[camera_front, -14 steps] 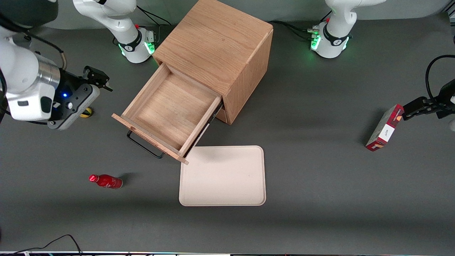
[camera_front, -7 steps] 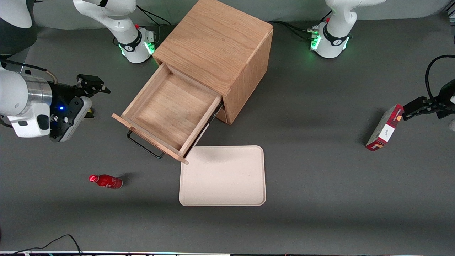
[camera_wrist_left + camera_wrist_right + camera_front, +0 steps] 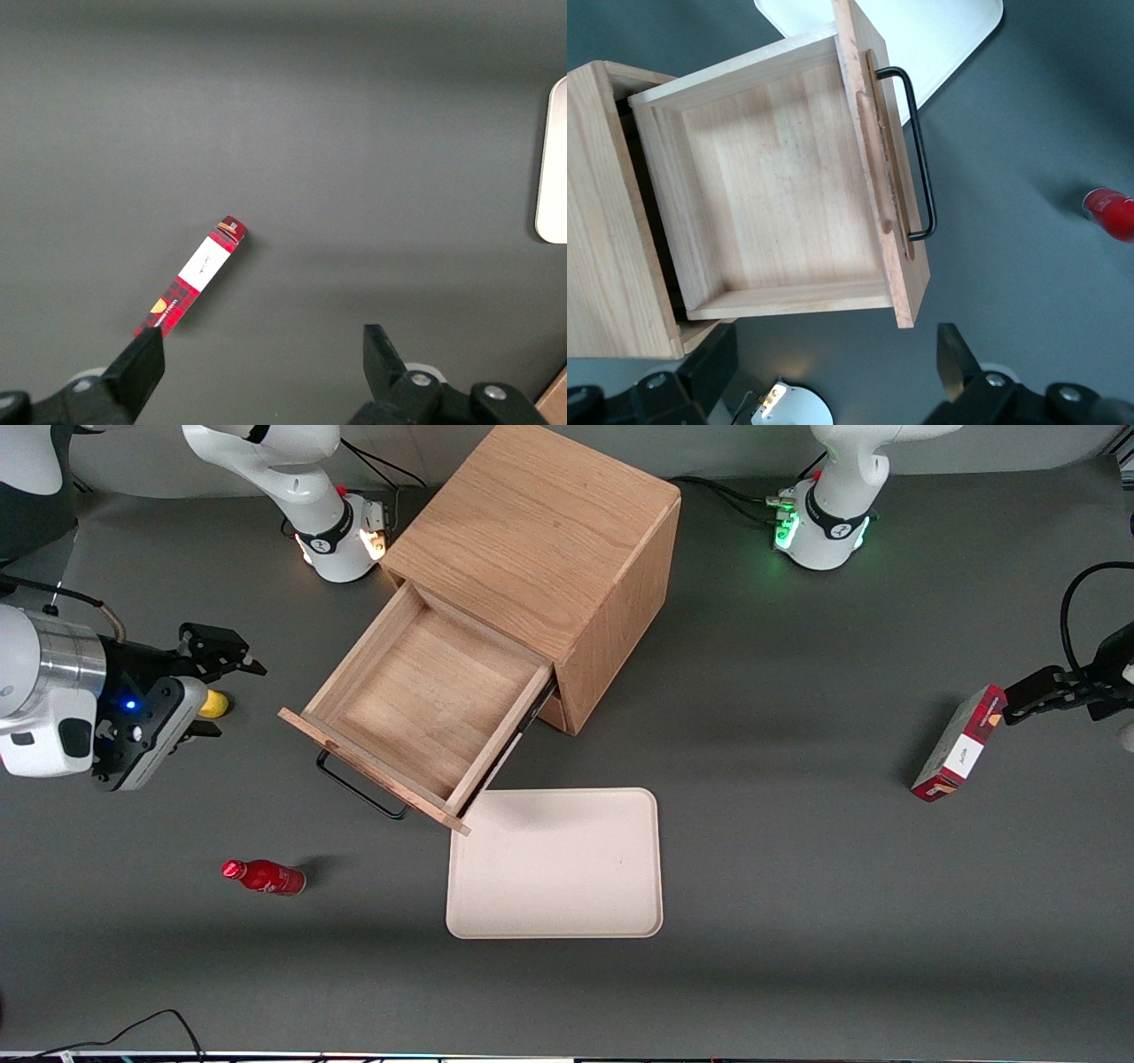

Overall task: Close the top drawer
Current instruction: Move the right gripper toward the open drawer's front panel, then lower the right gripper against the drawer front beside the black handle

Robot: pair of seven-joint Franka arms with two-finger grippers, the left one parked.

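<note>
The top drawer stands pulled far out of the light-oak cabinet, and its inside is bare wood. A thin black wire handle runs along its plain front panel. My right gripper hovers beside the drawer toward the working arm's end of the table, apart from it. It is open, with nothing held between its fingers. It touches neither the handle nor the front panel.
A beige tray lies on the table nearer the front camera than the drawer front. A small red bottle lies on its side near the gripper. A small yellow object sits under the gripper. A red box lies toward the parked arm's end.
My right gripper has drifted away from the cabinet and slightly nearer the front camera, uncovering more of the yellow object. The drawer has not moved.
</note>
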